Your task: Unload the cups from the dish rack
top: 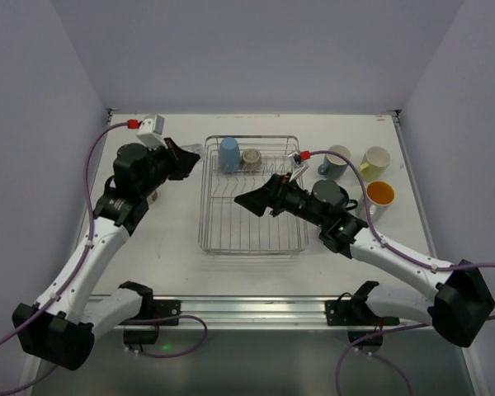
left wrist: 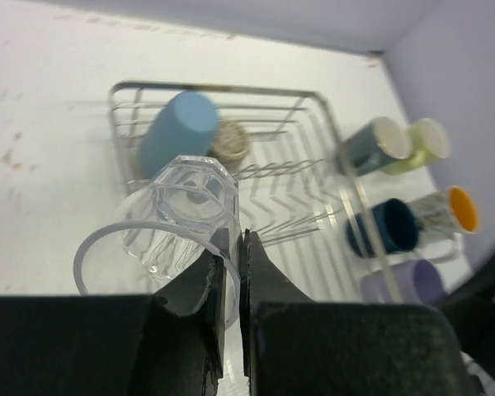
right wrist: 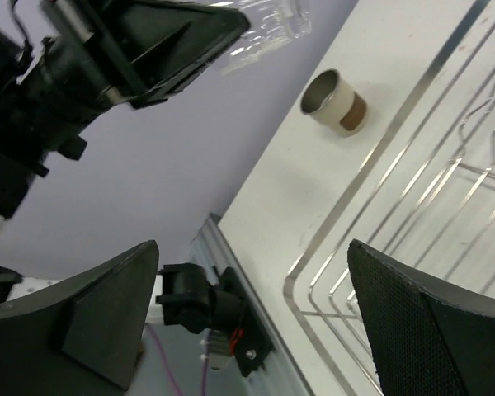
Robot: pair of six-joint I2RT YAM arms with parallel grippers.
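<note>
On white table (top: 173, 247): rack (top: 231, 227) at centre, teal mug (top: 337, 161), yellow-green mug (top: 374, 162) and orange-lined cup (top: 379, 195) right of it toward the far side, dark blue cup (left wrist: 384, 228) and lavender cup (left wrist: 417, 282) nearer, small beige cup (right wrist: 334, 102) left of it.

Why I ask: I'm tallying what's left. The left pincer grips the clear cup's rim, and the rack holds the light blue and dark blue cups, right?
Not quite. The rack holds the light blue cup and the beige cup; the dark blue cup sits outside it on the table, as the left wrist view shows. The left pincer does grip the clear cup by its rim.
</note>
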